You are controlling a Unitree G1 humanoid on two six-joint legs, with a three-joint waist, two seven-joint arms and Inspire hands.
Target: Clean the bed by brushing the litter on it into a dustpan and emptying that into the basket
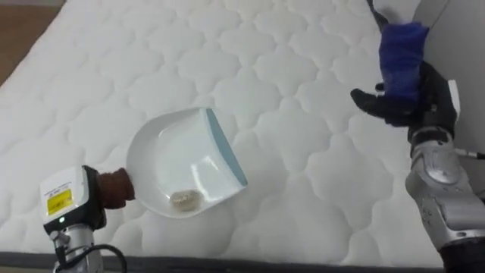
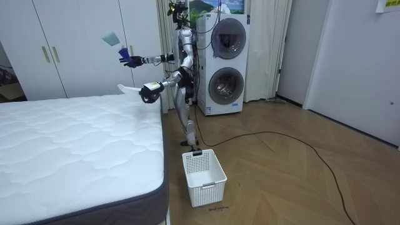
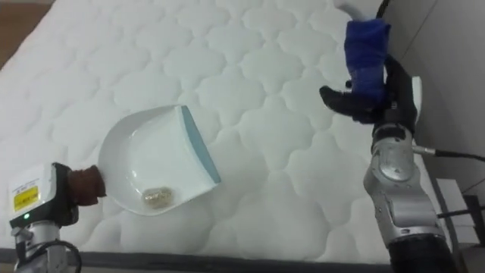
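A white dustpan with a pale blue lip hovers low over the quilted white mattress. A small pale bit of debris lies inside it. My left hand at the lower left is shut on the dustpan's brown handle. At the upper right, my right hand is raised above the mattress, curled round the blue handle of a brush; the brush's top runs out of view. In the room view I stand at the bed's right side, the dustpan low and the brush held high.
The mattress's near edge runs along the bottom of the eye views. A white slatted basket stands on the wooden floor by the bed's corner. Stacked washing machines are behind me, and white wardrobes line the wall.
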